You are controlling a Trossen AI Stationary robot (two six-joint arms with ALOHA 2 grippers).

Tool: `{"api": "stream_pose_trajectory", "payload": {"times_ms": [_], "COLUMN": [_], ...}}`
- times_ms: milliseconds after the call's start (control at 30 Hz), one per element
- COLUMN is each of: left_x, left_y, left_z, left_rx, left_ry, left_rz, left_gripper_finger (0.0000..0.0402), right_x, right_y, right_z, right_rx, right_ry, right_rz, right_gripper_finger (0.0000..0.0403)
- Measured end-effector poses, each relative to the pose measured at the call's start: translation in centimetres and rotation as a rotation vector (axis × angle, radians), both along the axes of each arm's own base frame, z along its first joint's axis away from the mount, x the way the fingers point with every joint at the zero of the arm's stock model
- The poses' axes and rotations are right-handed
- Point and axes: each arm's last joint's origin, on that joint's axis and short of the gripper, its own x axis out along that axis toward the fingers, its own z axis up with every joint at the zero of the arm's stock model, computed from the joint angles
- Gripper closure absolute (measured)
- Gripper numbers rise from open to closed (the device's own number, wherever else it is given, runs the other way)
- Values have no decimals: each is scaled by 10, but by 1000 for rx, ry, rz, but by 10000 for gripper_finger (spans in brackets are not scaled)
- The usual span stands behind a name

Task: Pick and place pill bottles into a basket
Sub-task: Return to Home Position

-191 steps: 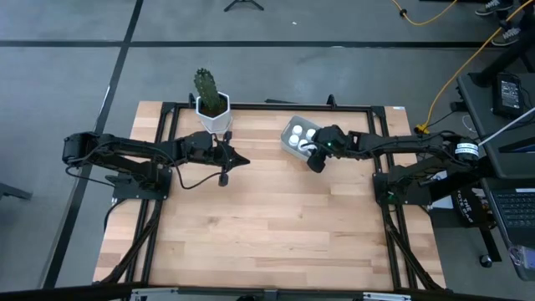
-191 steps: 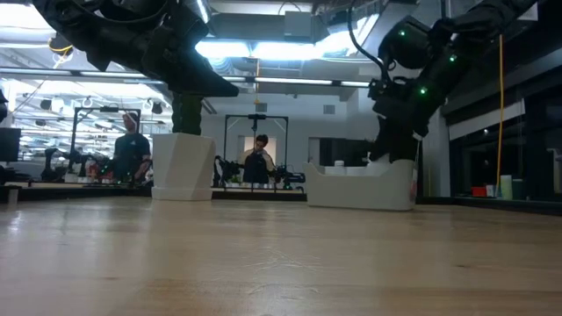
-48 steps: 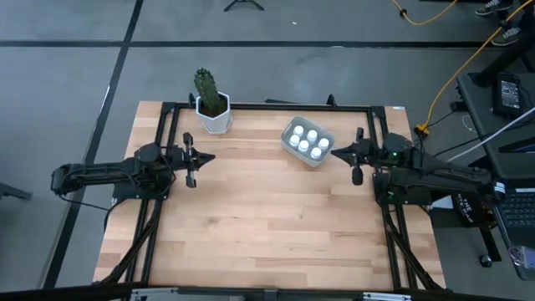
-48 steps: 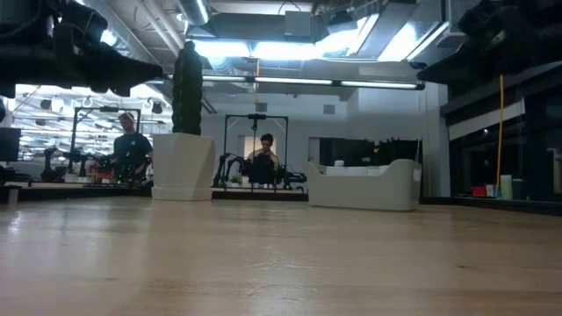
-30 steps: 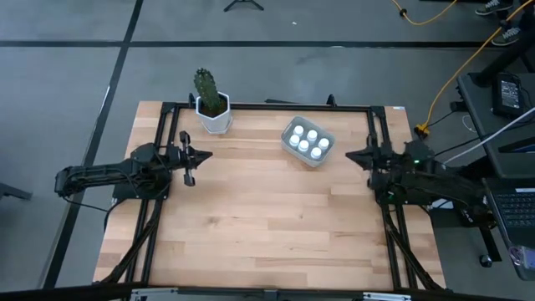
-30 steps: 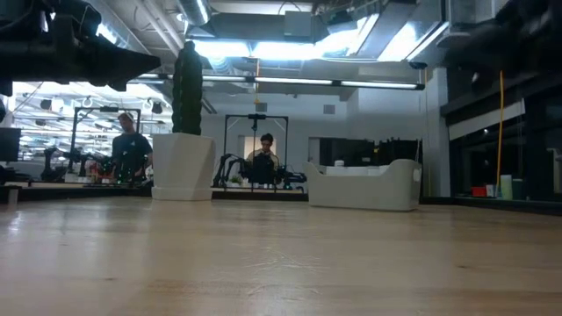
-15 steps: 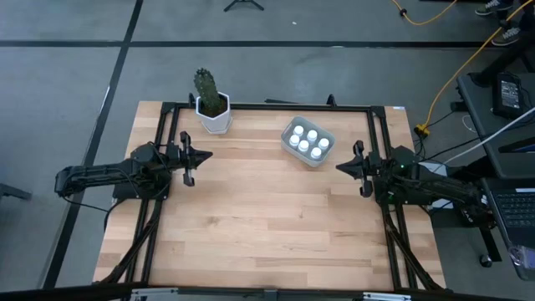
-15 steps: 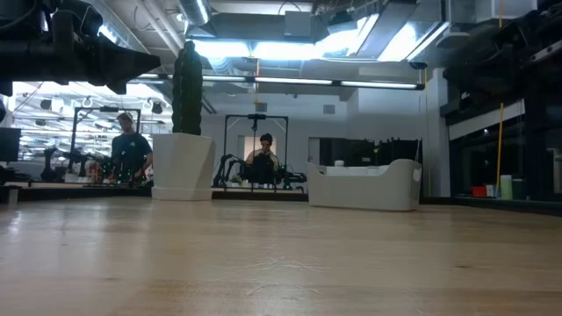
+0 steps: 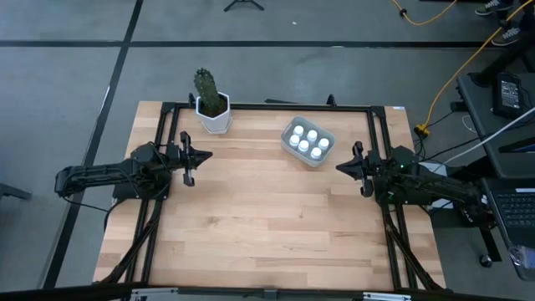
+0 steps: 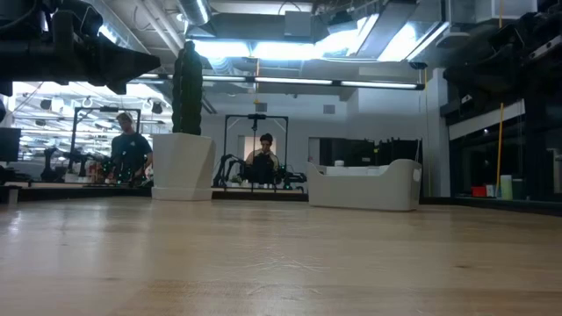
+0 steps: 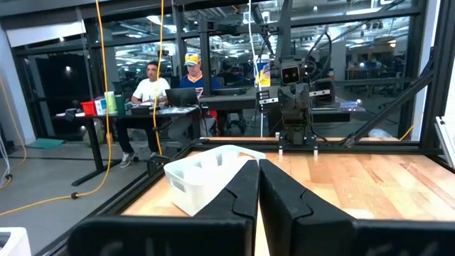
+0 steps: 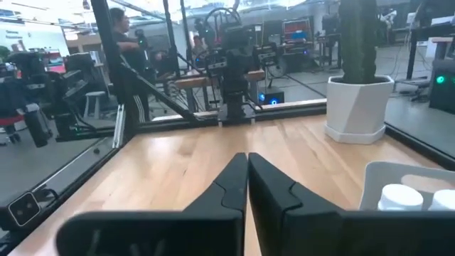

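Overhead cam straight down, low cam table-level, wrist cams share basket

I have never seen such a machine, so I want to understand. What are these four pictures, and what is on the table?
It is a robot with two dark arms at a wooden table. One picture looks straight down from above, one looks level across the tabletop, and two come from cameras on the arms' wrists. The left arm and the right arm rest at the table's sides; both pairs of jaws are shut and hold nothing. On the table stand a potted cactus and a grey basket with the white pill bottles inside.
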Motion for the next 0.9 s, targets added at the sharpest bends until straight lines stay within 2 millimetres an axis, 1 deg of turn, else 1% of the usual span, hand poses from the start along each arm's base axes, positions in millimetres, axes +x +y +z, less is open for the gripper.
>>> {"api": "stream_pose_trajectory", "payload": {"times_ms": [267,633,767,900], "left_x": [0,0,0,0], "left_y": [0,0,0,0], "left_z": [0,0,0,0], "left_rx": [0,0,0,0], "left_ry": [0,0,0,0], "left_rz": [0,0,0,0], "left_gripper_finger": [389,395,391,389], "right_x": [0,0,0,1], "right_y": [0,0,3,11], "right_z": [0,0,1,1], "right_rx": [-9,16,-52,-118], "right_ry": [0,1,-16,-20], "right_rz": [-1,1,25,85], "right_gripper_finger": [384,384,384,384]}}
